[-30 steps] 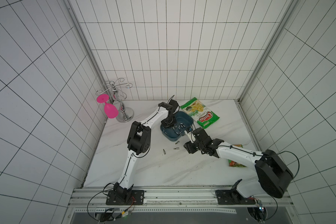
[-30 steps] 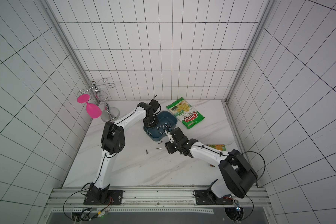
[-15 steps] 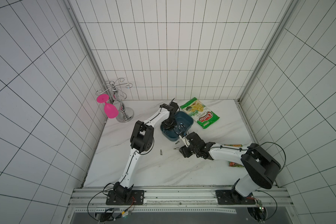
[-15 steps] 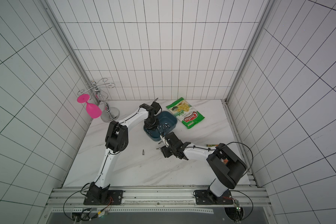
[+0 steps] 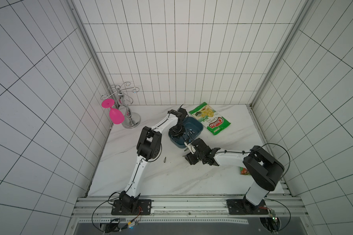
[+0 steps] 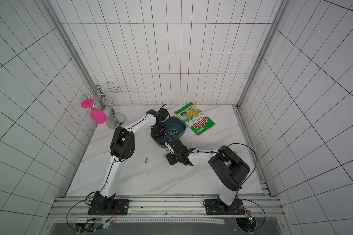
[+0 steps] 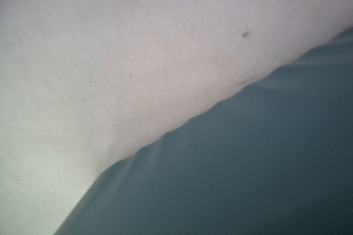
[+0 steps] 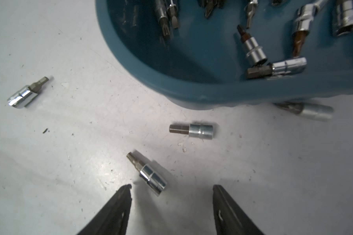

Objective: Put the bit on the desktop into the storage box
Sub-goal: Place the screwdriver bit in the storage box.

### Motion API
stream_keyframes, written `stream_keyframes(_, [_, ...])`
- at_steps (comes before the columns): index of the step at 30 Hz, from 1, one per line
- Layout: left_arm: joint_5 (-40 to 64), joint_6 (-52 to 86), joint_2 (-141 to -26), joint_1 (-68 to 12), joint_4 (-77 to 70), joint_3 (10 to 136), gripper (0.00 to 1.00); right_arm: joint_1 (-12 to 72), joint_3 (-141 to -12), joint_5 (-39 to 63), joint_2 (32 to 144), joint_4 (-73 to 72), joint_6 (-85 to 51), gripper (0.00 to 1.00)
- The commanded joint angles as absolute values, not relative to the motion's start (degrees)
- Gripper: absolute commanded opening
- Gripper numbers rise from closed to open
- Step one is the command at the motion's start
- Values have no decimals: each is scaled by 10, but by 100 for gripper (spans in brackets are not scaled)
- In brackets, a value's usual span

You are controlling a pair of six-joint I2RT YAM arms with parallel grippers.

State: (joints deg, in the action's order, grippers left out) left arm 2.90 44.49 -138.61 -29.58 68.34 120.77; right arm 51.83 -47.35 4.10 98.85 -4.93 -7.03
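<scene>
The teal storage box [image 5: 198, 126] [image 6: 182, 126] sits on the white desktop [image 5: 171, 179] and holds several chrome bits. My left gripper [image 5: 176, 131] hangs over the box's left end; its jaws do not show, and the left wrist view is only a blur of box wall [image 7: 253, 162] and desktop. My right gripper [image 8: 171, 189] [image 5: 186, 159] is open, low over the desktop in front of the box. A bit [image 8: 149, 175] lies just beyond its fingertips, nearer one finger [image 8: 122, 195]. More bits lie loose: one [image 8: 192, 131] by the box wall [image 8: 192, 91], another [image 8: 28, 93] [image 5: 165, 159] farther off.
A green chips bag [image 5: 210, 121] lies right of the box. A chrome rack [image 5: 128, 120] with a pink glass [image 5: 115, 115] stands at the back left. A small packet [image 5: 244, 171] lies under the right arm. One bit [image 8: 310, 110] is half under the box rim.
My right gripper has moved left and toward the front, away from the box, with its elbow swinging in. The left gripper has stayed over the box.
</scene>
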Motion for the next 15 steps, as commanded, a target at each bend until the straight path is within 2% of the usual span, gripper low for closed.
stream_keyframes(1, [24, 441, -1357, -299, 680, 1198, 21, 524, -492, 54, 1004, -48, -61, 66])
stream_keyframes(7, [11, 443, -1299, -295, 681, 1199, 28, 526, -505, 67, 1018, -38, -57, 63])
stream_keyframes(15, [-2, 441, -1210, -271, 703, 1173, 29, 526, -512, 92, 1029, -18, -55, 53])
